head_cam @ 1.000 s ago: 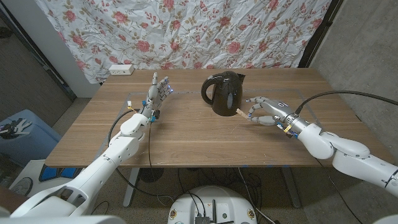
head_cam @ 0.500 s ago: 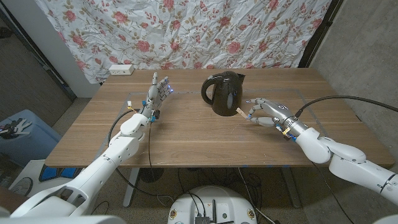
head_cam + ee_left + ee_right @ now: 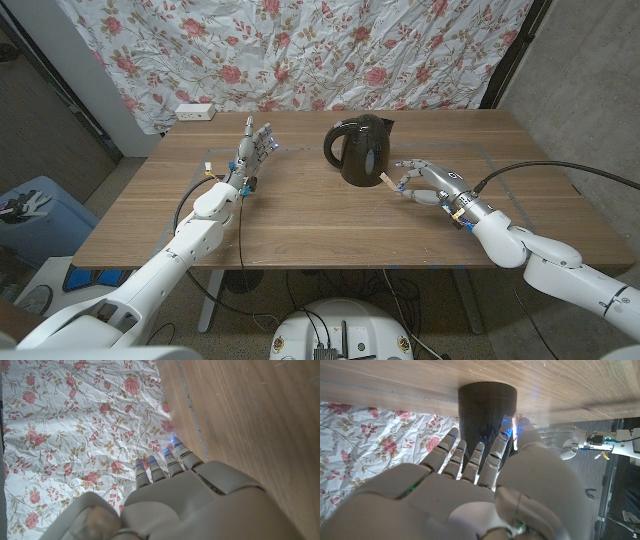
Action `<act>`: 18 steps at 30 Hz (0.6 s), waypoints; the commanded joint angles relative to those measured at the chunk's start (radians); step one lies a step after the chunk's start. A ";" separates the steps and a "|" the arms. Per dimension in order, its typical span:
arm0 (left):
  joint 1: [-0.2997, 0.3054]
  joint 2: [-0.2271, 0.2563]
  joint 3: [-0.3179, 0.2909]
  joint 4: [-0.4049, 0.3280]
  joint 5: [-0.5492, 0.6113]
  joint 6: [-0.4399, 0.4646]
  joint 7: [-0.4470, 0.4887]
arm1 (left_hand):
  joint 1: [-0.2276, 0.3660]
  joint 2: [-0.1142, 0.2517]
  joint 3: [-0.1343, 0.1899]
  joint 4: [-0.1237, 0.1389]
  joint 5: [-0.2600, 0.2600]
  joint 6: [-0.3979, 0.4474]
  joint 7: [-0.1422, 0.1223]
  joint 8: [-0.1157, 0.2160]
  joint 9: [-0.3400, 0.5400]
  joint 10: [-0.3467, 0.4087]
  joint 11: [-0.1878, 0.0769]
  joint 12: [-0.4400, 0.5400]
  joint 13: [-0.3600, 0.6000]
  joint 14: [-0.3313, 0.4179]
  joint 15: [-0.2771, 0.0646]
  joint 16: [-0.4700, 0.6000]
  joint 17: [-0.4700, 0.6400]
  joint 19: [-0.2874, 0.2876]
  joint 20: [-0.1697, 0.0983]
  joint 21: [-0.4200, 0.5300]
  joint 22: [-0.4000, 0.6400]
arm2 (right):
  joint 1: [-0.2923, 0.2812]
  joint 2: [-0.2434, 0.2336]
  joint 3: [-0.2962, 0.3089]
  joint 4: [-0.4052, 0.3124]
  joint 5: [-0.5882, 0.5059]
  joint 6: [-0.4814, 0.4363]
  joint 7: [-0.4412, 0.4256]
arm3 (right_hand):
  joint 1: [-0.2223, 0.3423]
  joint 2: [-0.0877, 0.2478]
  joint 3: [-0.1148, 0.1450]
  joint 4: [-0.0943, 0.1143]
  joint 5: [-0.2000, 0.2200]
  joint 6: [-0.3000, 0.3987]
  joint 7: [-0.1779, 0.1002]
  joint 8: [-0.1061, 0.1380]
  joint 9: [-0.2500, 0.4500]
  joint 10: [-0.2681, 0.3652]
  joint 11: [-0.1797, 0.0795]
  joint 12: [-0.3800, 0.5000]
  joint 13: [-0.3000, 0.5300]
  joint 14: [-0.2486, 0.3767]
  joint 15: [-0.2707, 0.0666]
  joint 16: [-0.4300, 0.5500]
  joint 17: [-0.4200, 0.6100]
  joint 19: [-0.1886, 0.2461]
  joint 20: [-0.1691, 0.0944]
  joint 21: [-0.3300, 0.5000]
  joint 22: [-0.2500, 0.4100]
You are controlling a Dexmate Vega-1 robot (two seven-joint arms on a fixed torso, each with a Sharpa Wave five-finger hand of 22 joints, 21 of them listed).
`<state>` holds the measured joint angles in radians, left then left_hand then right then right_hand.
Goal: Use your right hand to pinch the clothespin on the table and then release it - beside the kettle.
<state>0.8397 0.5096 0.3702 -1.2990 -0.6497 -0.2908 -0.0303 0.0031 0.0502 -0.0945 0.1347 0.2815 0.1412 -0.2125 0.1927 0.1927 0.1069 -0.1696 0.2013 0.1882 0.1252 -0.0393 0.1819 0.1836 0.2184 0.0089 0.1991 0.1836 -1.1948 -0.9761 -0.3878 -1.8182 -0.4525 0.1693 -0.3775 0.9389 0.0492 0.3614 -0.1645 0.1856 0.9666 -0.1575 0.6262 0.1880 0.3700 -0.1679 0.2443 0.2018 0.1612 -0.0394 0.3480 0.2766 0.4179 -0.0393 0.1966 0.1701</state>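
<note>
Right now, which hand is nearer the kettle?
Right. The right hand is just beside the kettle, pinching the clothespin at its base; the left hand stands well off on its other side.

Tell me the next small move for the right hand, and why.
Probably open the fingers to let go: the right hand pinches the clothespin, which already sits right beside the kettle, so nothing seems left but the release.

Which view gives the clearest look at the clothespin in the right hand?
The head view: the clothespin shows as a pale sliver at the right hand's fingertips, right beside the kettle. In the right wrist view it shows just edge-on between thumb and fingertip, with only the kettle behind. The left wrist view faces the floral cloth instead.
</note>
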 commanded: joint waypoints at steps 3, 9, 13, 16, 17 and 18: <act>0.000 0.000 0.000 0.000 0.000 0.000 0.000 | 0.001 0.011 0.001 0.006 0.008 0.000 -0.009 0.006 0.005 0.003 -0.007 0.006 0.002 0.008 -0.006 0.008 0.004 0.008 0.000 0.007 0.002 | 0.001 0.004 -0.003 0.007 -0.002 0.023 -0.037 | 0.010 0.008 -0.007 0.003 0.010 0.071 -0.064 -0.004 0.002 0.006 0.002 0.000 0.002 0.009 -0.108 0.007 0.006 0.008 -0.010 0.000 0.002; 0.000 0.000 0.000 0.000 0.000 0.000 0.000 | 0.001 0.011 0.001 0.006 0.008 0.000 -0.009 0.006 0.005 0.003 -0.007 0.006 0.002 0.008 -0.006 0.008 0.004 0.009 0.000 0.007 0.002 | -0.003 -0.001 0.001 -0.002 -0.004 0.015 -0.033 | 0.011 0.008 -0.011 0.004 0.011 0.075 -0.064 -0.008 0.000 0.007 0.009 -0.003 0.002 0.009 -0.103 0.009 0.008 0.010 -0.008 0.001 0.002; 0.000 0.000 0.000 0.000 0.000 0.000 0.000 | 0.001 0.011 0.001 0.006 0.008 0.000 -0.009 0.006 0.005 0.002 -0.005 0.006 0.002 0.008 -0.006 0.008 0.004 0.008 0.001 0.007 0.002 | -0.006 -0.003 0.004 -0.008 -0.005 0.013 -0.033 | 0.011 0.007 -0.015 0.005 0.011 0.070 -0.064 -0.014 -0.001 0.001 0.011 -0.006 0.002 0.008 -0.096 0.010 0.009 0.012 -0.007 0.001 0.002; 0.000 0.000 0.000 0.000 0.000 0.000 0.000 | 0.001 0.011 0.001 0.006 0.008 0.000 -0.009 0.006 0.005 0.002 -0.005 0.006 0.002 0.009 -0.007 0.008 0.004 0.008 0.000 0.007 0.002 | -0.009 -0.007 0.006 -0.013 -0.009 0.011 -0.034 | 0.010 0.007 -0.017 0.006 0.011 0.068 -0.065 -0.018 -0.002 -0.001 0.014 -0.009 0.002 0.007 -0.095 0.010 0.010 0.012 -0.006 0.001 0.002; 0.000 0.000 0.000 0.000 0.000 0.000 0.000 | 0.001 0.011 0.001 0.006 0.008 0.000 -0.009 0.006 0.005 0.002 -0.005 0.006 0.002 0.009 -0.007 0.008 0.004 0.009 0.000 0.007 0.002 | -0.009 -0.008 0.006 -0.013 -0.009 0.014 -0.033 | 0.010 0.007 -0.018 0.007 0.010 0.067 -0.065 -0.019 -0.003 -0.002 0.014 -0.009 0.002 0.007 -0.094 0.010 0.011 0.012 -0.006 0.001 0.002; 0.000 0.000 0.000 0.000 0.000 0.000 0.000 | 0.001 0.011 0.001 0.006 0.008 0.000 -0.009 0.006 0.005 0.003 -0.006 0.006 0.002 0.009 -0.007 0.008 0.004 0.009 0.000 0.007 0.002 | -0.010 -0.009 0.007 -0.015 -0.009 0.011 -0.030 | 0.010 0.008 -0.018 0.007 0.010 0.067 -0.065 -0.020 -0.003 -0.002 0.014 -0.010 0.002 0.006 -0.094 0.010 0.011 0.012 -0.005 0.001 0.002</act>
<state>0.8397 0.5096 0.3702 -1.2989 -0.6497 -0.2908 -0.0302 0.0031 0.0502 -0.0945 0.1347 0.2815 0.1412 -0.2125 0.1927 0.1927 0.1069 -0.1696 0.2013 0.1882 0.1252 -0.0393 0.1819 0.1835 0.2184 0.0089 0.1991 0.1836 -1.1980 -0.9760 -0.3886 -1.8202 -0.4557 0.1864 -0.4095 0.9426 0.0529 0.3461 -0.1573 0.1934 0.9665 -0.1576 0.6134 0.1851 0.3697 -0.1605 0.2390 0.2026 0.1611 -0.0393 0.3515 0.2856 0.4234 -0.0448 0.1966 0.1700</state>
